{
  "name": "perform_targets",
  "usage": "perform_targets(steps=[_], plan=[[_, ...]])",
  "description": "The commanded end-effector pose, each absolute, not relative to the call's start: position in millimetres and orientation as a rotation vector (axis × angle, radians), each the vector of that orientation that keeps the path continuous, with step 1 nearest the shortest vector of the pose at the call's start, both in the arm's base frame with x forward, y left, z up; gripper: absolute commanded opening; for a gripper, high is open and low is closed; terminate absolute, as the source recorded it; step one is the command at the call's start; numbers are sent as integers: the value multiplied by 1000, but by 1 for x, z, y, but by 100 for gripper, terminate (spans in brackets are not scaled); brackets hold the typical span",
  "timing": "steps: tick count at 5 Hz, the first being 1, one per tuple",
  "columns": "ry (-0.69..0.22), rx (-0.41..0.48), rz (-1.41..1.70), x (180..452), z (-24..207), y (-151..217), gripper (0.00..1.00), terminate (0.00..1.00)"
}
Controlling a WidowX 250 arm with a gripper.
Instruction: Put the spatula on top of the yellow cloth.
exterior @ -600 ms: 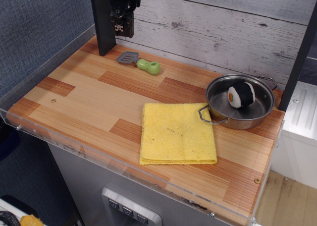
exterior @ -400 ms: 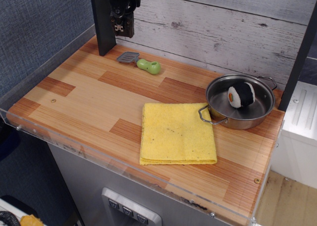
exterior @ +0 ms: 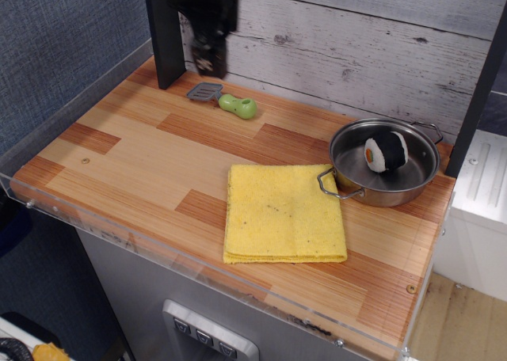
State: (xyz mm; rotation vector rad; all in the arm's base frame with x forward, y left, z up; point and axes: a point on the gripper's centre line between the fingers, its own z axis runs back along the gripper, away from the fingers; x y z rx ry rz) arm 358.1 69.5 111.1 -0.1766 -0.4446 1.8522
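Observation:
The spatula (exterior: pixel 222 98) lies flat at the back left of the wooden table, its grey slotted blade to the left and its light-green handle to the right. The yellow cloth (exterior: pixel 283 212) lies folded near the front middle, well apart from the spatula. My gripper (exterior: pixel 210 62) hangs above and just behind the spatula's blade, blurred by motion. It holds nothing, and I cannot tell how its jaws stand.
A steel pan (exterior: pixel 412 185) with two handles stands at the right, touching the cloth's far right corner, with a black, white and orange toy sushi roll (exterior: pixel 386 151) inside. A black post (exterior: pixel 164 40) stands at the back left. A clear plastic rim (exterior: pixel 119 238) edges the table.
My gripper has moved right and down from beside the black post toward the spatula. The spatula, cloth and pan have not moved.

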Motion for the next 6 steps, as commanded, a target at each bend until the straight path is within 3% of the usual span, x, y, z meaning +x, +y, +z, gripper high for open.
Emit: perform_targets(steps=[1,3,6], plan=[[-410,-221,1731,378,103,68,100,0],[-350,-220,1636,392,81,83,100,0],[-290,-180,1611,405,46,57,100,0]])
